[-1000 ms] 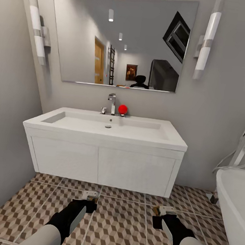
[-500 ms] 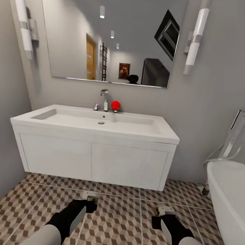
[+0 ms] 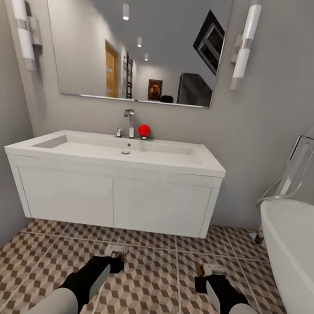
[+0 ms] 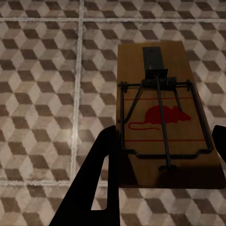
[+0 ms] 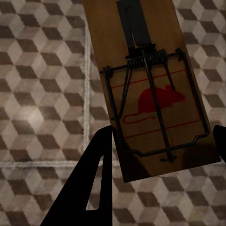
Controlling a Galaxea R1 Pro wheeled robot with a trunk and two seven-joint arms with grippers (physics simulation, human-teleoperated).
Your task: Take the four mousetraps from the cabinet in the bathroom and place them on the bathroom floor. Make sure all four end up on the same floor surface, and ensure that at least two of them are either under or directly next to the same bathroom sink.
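Holding one trap each, the two black grippers sit low at the near edge of the head view. The left gripper (image 3: 114, 257) has its jaws closed on a small flat brown wooden mousetrap (image 4: 162, 115) with thin black wire and a red mouse picture. The black fingers (image 4: 101, 174) press on both long sides of the board. The right gripper (image 3: 207, 272) has its jaws closed the same way on a second brown mousetrap (image 5: 146, 89), which sits a bit tilted between its fingers (image 5: 94, 174). Both traps are held above the bathroom floor (image 3: 149, 290), which has big square tiles with a brown, beige and grey cube pattern and pale lines between them. I cannot tell how high above the tiles the traps are.

Farther on, past a strip of bare tiles, hangs the white two-door cabinet with the wide white sink (image 3: 119, 151) on top. A shiny tap (image 3: 129, 122) stands at the back of the sink, and a small red ball (image 3: 144, 130) sits just beside it. To the right, the rim of a white bathtub (image 3: 288, 237) curves in, with shiny metal pipes (image 3: 295, 165) behind it. On the grey wall above the sink is a big mirror (image 3: 134, 44) between two long white wall lamps (image 3: 244, 45).
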